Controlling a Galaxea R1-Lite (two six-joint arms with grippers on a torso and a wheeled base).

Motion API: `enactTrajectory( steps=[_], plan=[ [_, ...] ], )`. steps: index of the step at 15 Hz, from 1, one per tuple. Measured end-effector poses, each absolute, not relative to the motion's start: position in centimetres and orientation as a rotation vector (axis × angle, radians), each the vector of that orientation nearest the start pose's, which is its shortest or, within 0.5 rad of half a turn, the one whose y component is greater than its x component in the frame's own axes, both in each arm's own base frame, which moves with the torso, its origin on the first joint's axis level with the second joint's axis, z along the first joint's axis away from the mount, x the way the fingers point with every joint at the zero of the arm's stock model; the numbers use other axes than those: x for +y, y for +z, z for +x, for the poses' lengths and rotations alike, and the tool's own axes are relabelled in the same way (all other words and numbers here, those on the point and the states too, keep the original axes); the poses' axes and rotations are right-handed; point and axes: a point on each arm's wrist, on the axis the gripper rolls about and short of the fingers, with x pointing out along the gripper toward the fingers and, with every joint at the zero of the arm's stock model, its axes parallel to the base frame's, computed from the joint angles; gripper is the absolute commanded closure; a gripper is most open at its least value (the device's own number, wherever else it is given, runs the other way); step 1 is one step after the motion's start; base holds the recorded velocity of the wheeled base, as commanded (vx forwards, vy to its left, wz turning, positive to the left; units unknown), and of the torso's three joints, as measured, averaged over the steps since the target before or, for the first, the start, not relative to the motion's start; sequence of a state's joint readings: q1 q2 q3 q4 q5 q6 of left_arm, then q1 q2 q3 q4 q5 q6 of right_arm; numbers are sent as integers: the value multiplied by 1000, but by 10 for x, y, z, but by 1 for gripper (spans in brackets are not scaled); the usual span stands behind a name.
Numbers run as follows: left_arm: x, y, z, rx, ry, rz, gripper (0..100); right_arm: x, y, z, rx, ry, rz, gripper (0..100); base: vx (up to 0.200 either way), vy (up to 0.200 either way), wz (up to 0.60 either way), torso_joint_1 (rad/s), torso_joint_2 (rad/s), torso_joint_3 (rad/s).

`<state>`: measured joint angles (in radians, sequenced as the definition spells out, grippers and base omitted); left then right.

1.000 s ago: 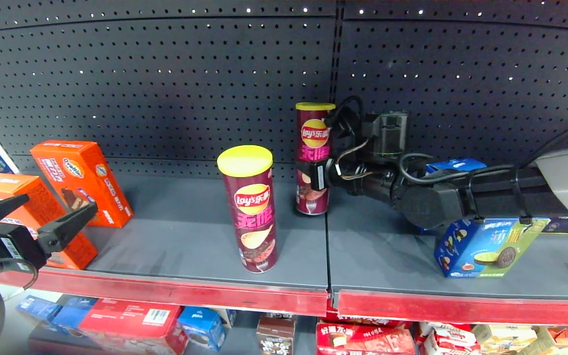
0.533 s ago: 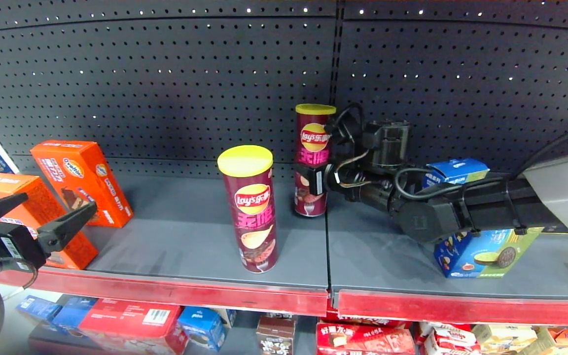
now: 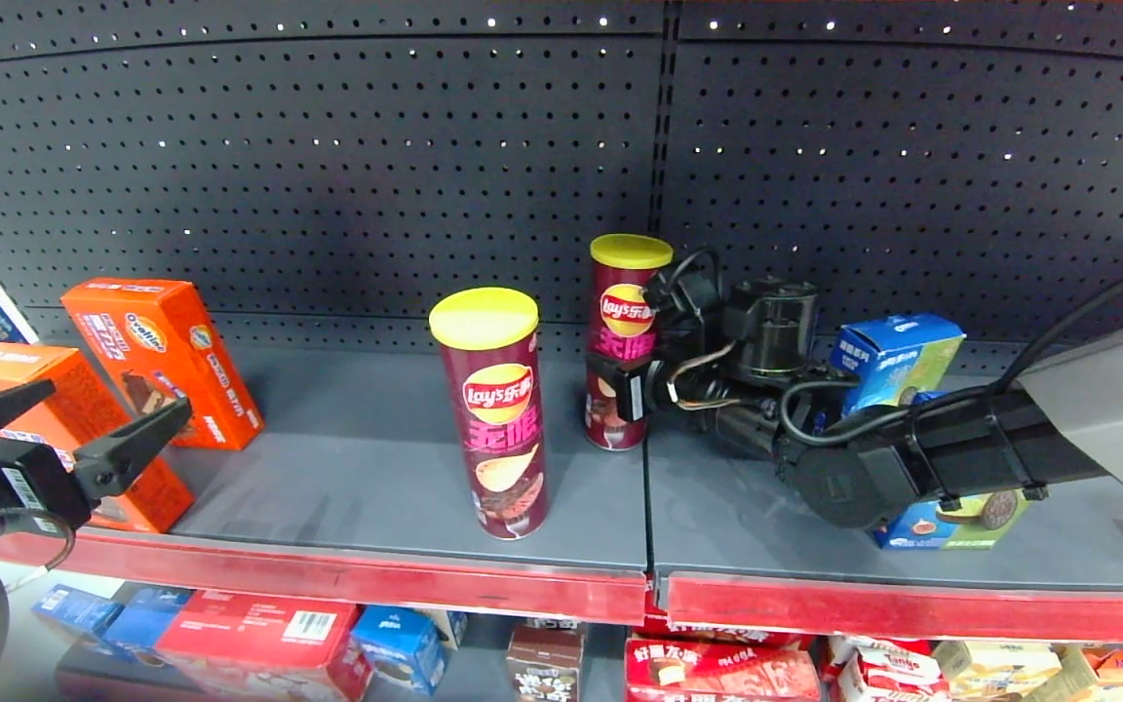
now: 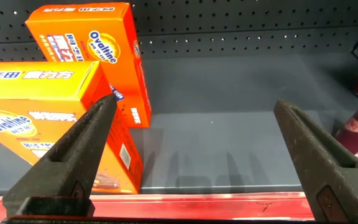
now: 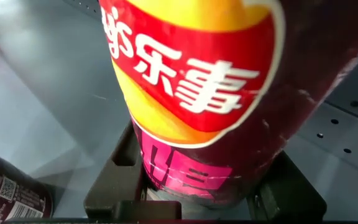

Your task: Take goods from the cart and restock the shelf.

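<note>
Placing: right gripper [image 3: 625, 385] fingers clamp rear can [image 3: 628, 292], 1 o'clock of front can [image 3: 498, 419]; next seat it flat on shelf [image 3: 367, 458], release; left gripper [image 3: 118, 402] fingers wide, empty.

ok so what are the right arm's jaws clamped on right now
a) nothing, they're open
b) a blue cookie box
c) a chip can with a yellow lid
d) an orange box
c: the right arm's jaws are shut around the lower half of the back chip can, and its yellow lid shows above them. The blue box stands apart, behind the arm.
</note>
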<state>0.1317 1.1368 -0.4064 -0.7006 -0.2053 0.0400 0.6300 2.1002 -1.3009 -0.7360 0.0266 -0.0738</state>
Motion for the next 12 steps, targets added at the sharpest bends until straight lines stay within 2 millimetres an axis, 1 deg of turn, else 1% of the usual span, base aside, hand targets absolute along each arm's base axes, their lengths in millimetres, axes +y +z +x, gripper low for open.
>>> enactTrajectory(
  steps=[5,12],
  plan=[
    [16,209,156,28,-75,35,0,256,181,349,34,660,-89,100,0,0,0,0,0,0],
    [16,210,156,23,-75,37,0,265,178,346,36,682,-91,100,0,0,0,0,0,0]
  ],
)
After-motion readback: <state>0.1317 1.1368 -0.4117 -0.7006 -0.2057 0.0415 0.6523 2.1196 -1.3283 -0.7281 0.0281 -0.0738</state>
